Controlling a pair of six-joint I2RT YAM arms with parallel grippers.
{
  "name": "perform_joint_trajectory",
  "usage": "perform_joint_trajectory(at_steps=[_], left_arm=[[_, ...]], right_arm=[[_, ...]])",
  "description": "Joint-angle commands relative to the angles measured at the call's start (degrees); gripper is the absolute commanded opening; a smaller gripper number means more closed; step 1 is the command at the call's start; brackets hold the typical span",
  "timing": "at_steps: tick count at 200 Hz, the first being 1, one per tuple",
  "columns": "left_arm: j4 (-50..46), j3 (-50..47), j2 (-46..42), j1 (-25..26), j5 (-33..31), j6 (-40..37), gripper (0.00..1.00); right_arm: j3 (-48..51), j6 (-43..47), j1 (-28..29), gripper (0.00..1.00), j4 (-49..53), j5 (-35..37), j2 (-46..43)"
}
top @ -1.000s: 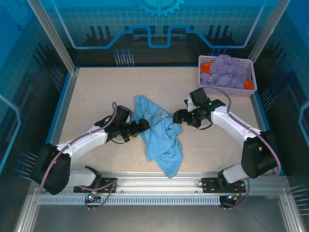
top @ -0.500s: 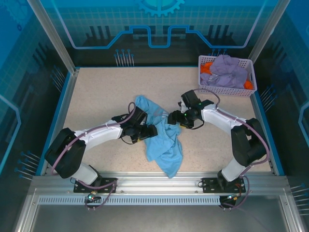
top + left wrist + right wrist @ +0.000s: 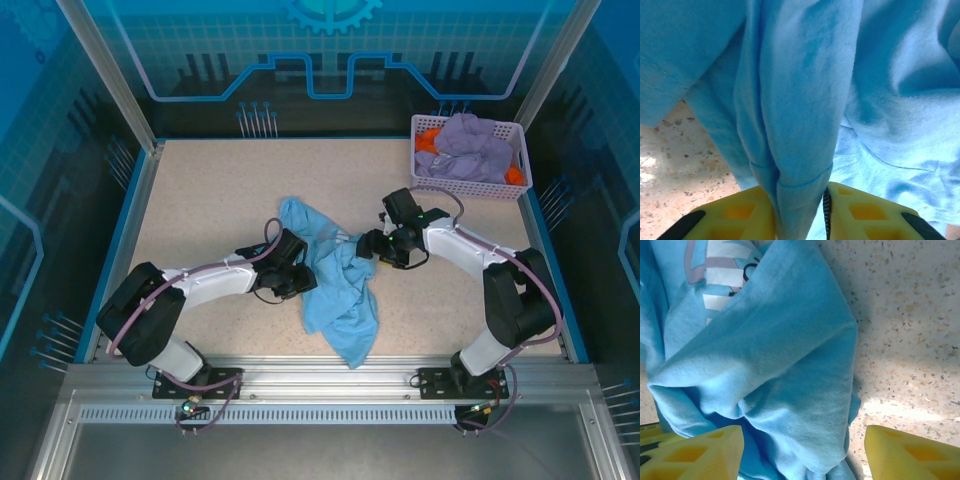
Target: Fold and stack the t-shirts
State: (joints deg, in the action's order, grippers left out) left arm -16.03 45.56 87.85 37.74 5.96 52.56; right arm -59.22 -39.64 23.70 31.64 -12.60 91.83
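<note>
1. The crumpled light sky-blue cloth t-shirt (image 3: 338, 285) lies bunched on the speckled beige table (image 3: 200, 190), well away from the lavender plastic mesh basket (image 3: 470, 186), to its near-left.
2. On the shirt edge farthest from the basket, the left pincer (image 3: 800, 202) is clamped on a ridge of blue cloth, squeezed thin between its yellow fingers (image 3: 730, 215).
3. On the basket-side edge, the right pincer (image 3: 802, 450) has its jaws wide apart with a fold lying between them, nothing pinched yet.
4. My guess: one grip per side so they can pull the shirt out flat before folding.
5. The lavender-purple t-shirt (image 3: 470, 145) and orange t-shirt (image 3: 430, 138) sit inside the basket, so stacking looks a long way off.
</note>
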Motion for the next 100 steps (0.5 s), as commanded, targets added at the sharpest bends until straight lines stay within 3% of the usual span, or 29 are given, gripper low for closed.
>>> perform_joint_trajectory(at_steps=[1,11,26,52,86,100], left_arm=[[-1.5,0.7,-2.0,0.4,-0.5,-0.4,0.37],[-1.8,0.7,-2.2,0.5,0.1,-0.5,0.49],[-1.8,0.5,-2.9,0.8,1.3,-0.6,0.53],[-1.5,-0.9,-5.4,3.0,0.7,0.0,0.5],[-1.2,-2.7,-6.0,5.0,-0.2,0.8,0.5],[-0.7,-3.3,-5.7,5.1,-0.3,0.9,0.45]], right_arm=[[2.2,0.6,0.3,0.65,0.7,-1.5,-1.0],[3.0,0.2,0.4,0.63,-0.3,-2.0,-0.7],[3.5,-0.1,0.6,0.61,-1.4,-3.0,0.4],[3.5,0.5,0.9,0.54,-2.8,-2.7,1.9],[3.4,1.8,1.0,0.38,-5.1,-2.8,2.8],[3.2,2.1,1.0,0.3,-5.4,-3.4,3.6]])
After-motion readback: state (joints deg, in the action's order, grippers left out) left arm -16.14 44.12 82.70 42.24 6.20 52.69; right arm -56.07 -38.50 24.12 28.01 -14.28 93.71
